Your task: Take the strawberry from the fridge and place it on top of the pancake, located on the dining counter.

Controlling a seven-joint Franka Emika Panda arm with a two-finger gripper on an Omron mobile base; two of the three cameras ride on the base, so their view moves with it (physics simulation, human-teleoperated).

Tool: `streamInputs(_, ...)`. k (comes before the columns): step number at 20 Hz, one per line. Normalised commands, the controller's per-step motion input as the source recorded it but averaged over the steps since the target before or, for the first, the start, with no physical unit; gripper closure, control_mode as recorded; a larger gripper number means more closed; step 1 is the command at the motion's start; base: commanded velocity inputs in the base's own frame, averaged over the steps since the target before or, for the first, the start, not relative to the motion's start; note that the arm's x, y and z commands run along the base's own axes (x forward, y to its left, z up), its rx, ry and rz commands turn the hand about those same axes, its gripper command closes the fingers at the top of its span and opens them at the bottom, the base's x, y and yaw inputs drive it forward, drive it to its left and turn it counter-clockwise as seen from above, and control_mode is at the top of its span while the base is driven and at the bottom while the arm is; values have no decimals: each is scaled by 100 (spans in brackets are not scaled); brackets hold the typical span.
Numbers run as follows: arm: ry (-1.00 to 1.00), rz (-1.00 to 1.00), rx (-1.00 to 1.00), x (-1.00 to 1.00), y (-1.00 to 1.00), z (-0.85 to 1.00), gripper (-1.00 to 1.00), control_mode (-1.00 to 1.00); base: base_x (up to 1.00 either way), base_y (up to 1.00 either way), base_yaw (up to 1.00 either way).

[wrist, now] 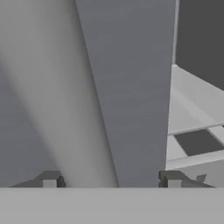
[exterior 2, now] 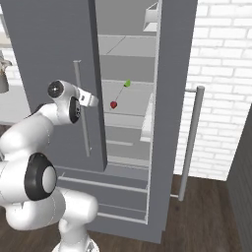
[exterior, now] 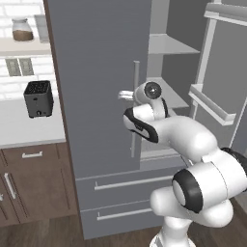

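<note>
— So where is the strawberry (exterior 2: pixel 113 104)?

— I see it on a light grey shelf inside the fridge (exterior 2: pixel 54 59), a tiny bright red roundish fruit; a small green item (exterior 2: pixel 127 83) sits farther back. It is too small to tell which way it points.

— And the claw?

— My gripper (wrist: pixel 111 180) stands spread wide, gripping nothing, close against the shut left door's edge. The right door (exterior 2: pixel 174 98) hangs open, leaving a wide gap.

Black toaster (exterior: pixel 38 98) on white counter (exterior: pixel 29 128), far left. Glass jar w/ brown contents (exterior: pixel 22 29) on shelf (exterior: pixel 24 47) above. Dbl wall outlet (exterior: pixel 19 67) between, on white brick wall (exterior 2: pixel 221 74). Brown drawers (exterior: pixel 34 181) under counter. Dark wood floor (exterior 2: pixel 206 216). Small green item (exterior 2: pixel 127 83) mid-shelf.
</note>
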Motion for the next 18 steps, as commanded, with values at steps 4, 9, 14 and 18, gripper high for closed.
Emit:
streamInputs(4, 2, 0, 1, 41, 3, -4, 100, -100, 0, 0, 0)
streamInputs(9, 3, 5, 0, -14, 12, 0, 100, -100, 0, 0, 0)
streamInputs(14, 0, 8, 0, -84, 43, 0, 100, -100, 0, 0, 0)
streamInputs(18, 0, 5, 0, -87, 68, 0, 100, -100, 0, 0, 0)
